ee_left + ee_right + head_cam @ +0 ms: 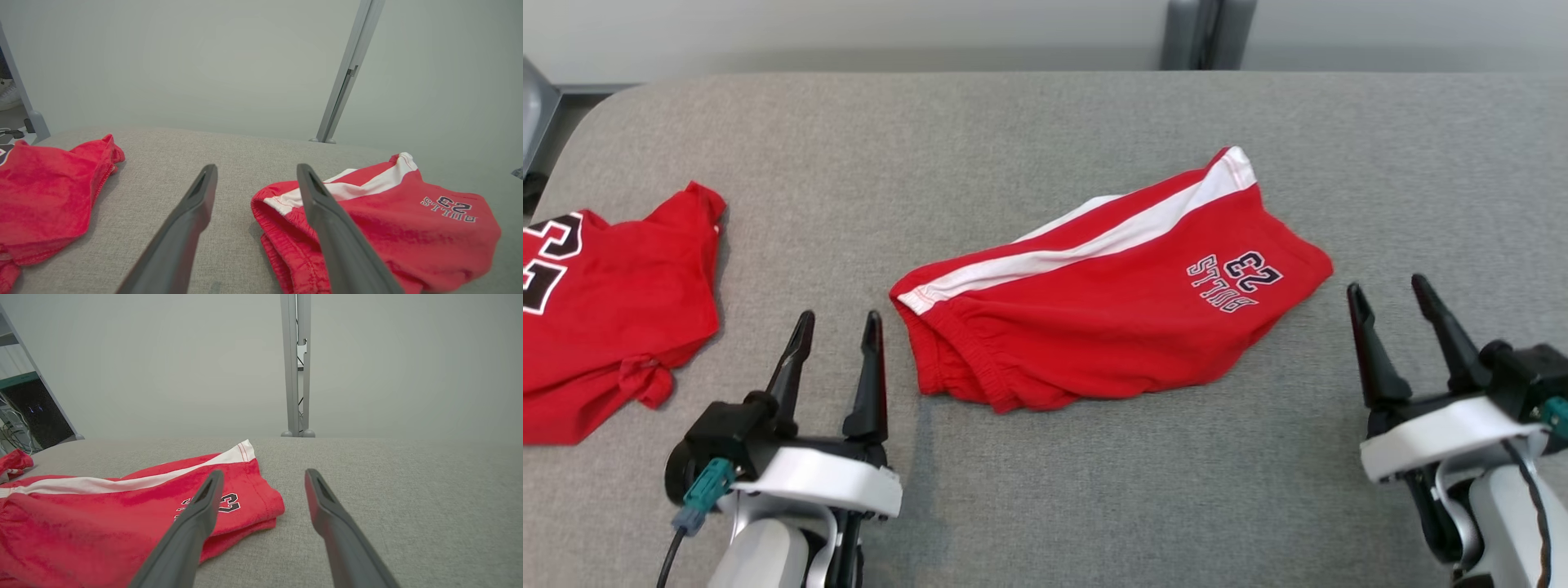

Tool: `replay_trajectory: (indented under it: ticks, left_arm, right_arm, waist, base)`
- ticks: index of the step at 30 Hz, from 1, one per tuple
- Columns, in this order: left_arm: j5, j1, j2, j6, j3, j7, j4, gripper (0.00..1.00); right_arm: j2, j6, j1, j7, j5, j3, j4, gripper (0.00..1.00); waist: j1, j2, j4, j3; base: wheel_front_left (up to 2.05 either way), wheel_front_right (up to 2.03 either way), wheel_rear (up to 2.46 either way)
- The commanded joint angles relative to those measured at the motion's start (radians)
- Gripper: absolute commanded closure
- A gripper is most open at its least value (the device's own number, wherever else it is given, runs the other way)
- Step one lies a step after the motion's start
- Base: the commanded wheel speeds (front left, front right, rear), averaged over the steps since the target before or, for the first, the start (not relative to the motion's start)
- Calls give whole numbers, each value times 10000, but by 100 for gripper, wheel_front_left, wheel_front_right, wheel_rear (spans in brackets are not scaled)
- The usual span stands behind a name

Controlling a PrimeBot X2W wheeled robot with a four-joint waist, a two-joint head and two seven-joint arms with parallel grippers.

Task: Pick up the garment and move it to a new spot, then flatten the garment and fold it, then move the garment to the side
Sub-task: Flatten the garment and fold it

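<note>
On the grey padded table (1045,139): the red shorts (1111,327) lie near the middle, with the waistband toward the robot's left and the printed leg hem toward its right.
Left gripper (840,318): the fingers are spread wide with nothing between them, and the tips sit just beside the waistband.
Right gripper (1387,286): the fingers are equally wide and empty, near the hem corner but apart from the cloth.
Lay of the shorts: one leg appears stacked on the other with the white stripe uppermost. The cloth is mostly flat, with some bunching at the waistband.
Done, as I judge it: the shorts are laid out and seem folded once lengthwise, though they may simply have been put down this way.
Left to do: probably a tidier or second fold, then the move to the side, since the shorts are in mid-table.
Neighbour: a red jersey (613,310) lies crumpled at the table's left, well apart from the shorts.
Next need: a pinch on an edge, as neither gripper has hold of anything.
</note>
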Motion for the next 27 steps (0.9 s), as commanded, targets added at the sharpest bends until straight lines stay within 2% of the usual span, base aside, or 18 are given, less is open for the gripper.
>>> replay_trajectory:
  ticks: [1,12,19,20,21,22,23,27]
  left_arm:
    - [112,-319,-36,-102,-37,-15,2,0]
    - [361,-1222,-452,-531,-339,-16,189,0]
    - [492,-1364,-627,-665,-199,-16,303,0]
    - [517,-1366,-633,-691,-173,-16,315,0]
    - [517,-1366,-633,-691,-173,-16,315,0]
    - [543,-1366,-637,-719,-144,-16,318,0]
    - [564,-1368,-642,-729,-131,-16,323,0]
    - [657,-1294,-653,-762,-19,-16,351,0]
  right_arm:
    - [-171,5,-384,-1,8,-36,230,0]
    - [-842,5,-2224,375,197,635,2733,0]
    - [-636,5,-2564,843,747,1342,4260,0]
    - [-580,5,-2552,859,861,1407,4349,46]
    - [-580,5,-2552,859,861,1407,4349,46]
    - [-542,5,-2540,879,937,1491,4404,65]
    - [-517,5,-2527,884,1040,1572,4451,100]
    - [-523,2,-2446,635,1390,1737,4462,100]
  waist:
    - [0,0,216,237]
    - [0,0,1106,1249]
    - [0,0,1067,1350]
    - [0,0,1027,1343]
    - [0,0,1027,1343]
    - [0,0,979,1338]
    - [0,0,936,1329]
    - [0,0,746,1226]
  base:
    - [0,0,0]
    - [0,0,0]
    - [0,0,0]
    - [0,0,0]
    - [0,0,0]
    - [0,0,0]
    - [0,0,0]
    - [0,0,0]
